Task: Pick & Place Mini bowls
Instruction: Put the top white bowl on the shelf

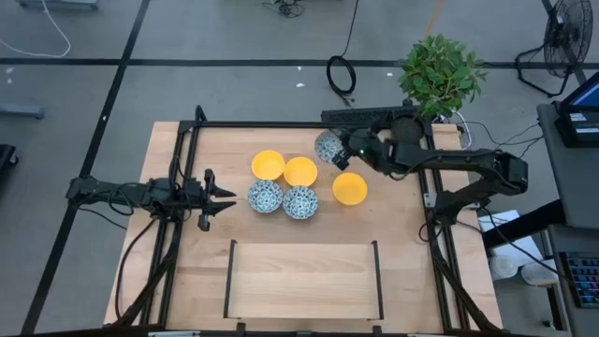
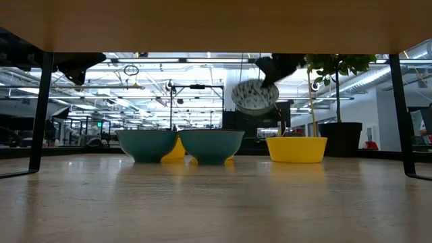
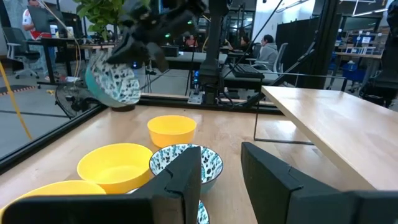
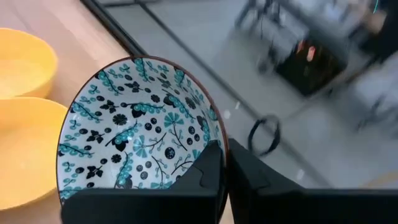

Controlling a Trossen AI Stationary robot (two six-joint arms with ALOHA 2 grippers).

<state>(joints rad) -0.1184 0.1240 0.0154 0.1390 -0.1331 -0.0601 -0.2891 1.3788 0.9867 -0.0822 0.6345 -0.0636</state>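
Five mini bowls rest on their bases at the table's middle: three yellow bowls (image 1: 268, 165), (image 1: 300, 171), (image 1: 350, 188) and two blue-patterned bowls (image 1: 265, 197), (image 1: 300, 202). A third patterned bowl (image 1: 328, 147) hangs in the air over the far middle, with my right gripper (image 1: 343, 151) shut on it. The low view shows that bowl (image 2: 255, 96) well above the tabletop. My left gripper (image 1: 223, 197) waits at the table's left, level, open and holding nothing, pointing at the bowls. My right gripper pinches the patterned bowl's rim (image 4: 217, 138), one finger (image 4: 208, 165) inside the bowl and the other (image 4: 252, 177) outside its wall. The fingers come from the table's right, slanting slightly down. The bowl is lifted clear and steeply tilted, hanging off the fingertips.
A raised wooden shelf on black posts (image 1: 304, 278) spans the near middle. A potted plant (image 1: 440, 75) stands at the far right corner beside a black power strip (image 1: 370, 114). Black frame rails (image 1: 187, 168) run along the table's sides.
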